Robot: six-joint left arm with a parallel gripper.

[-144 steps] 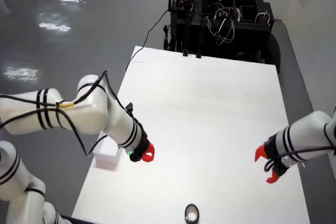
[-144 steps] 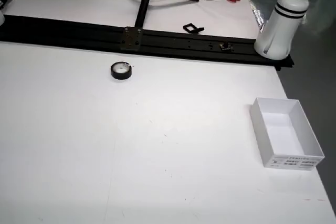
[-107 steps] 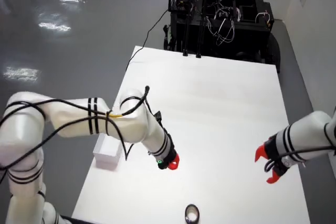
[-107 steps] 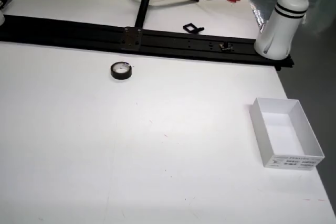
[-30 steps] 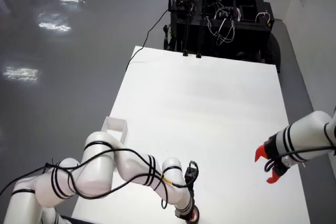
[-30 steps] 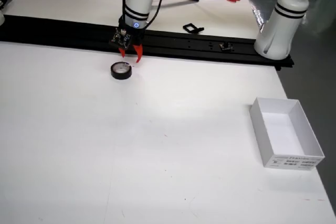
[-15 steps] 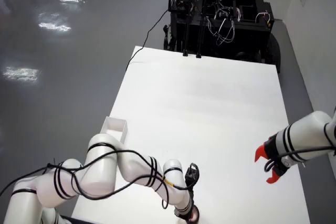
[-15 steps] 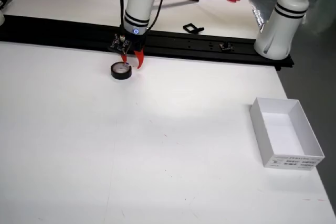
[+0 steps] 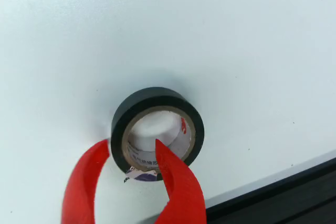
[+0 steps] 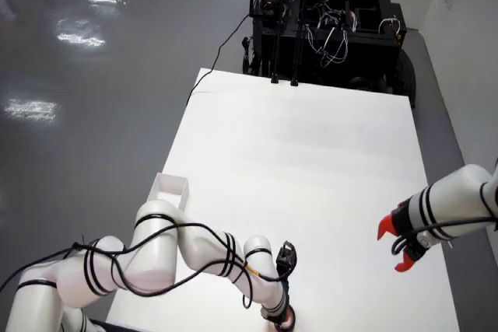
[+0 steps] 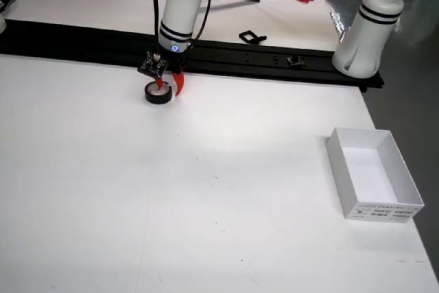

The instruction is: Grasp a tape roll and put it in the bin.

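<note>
Jaws spread, straddling the black tape roll's point(image 9: 156, 132) near wall; gripper point(image 9: 132, 148) should seat lower, then clench squarely before lifting.

One tape roll point(image 11: 158, 93) — one bin point(image 11: 374, 174)

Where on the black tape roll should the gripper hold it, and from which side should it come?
Grip the ring wall of the black tape roll, coming from straight above. The roll lies flat on the white table with its hole facing up, so one red finger can enter the hole while the other stays outside. The gripper is already placed this way, jaws open.
</note>
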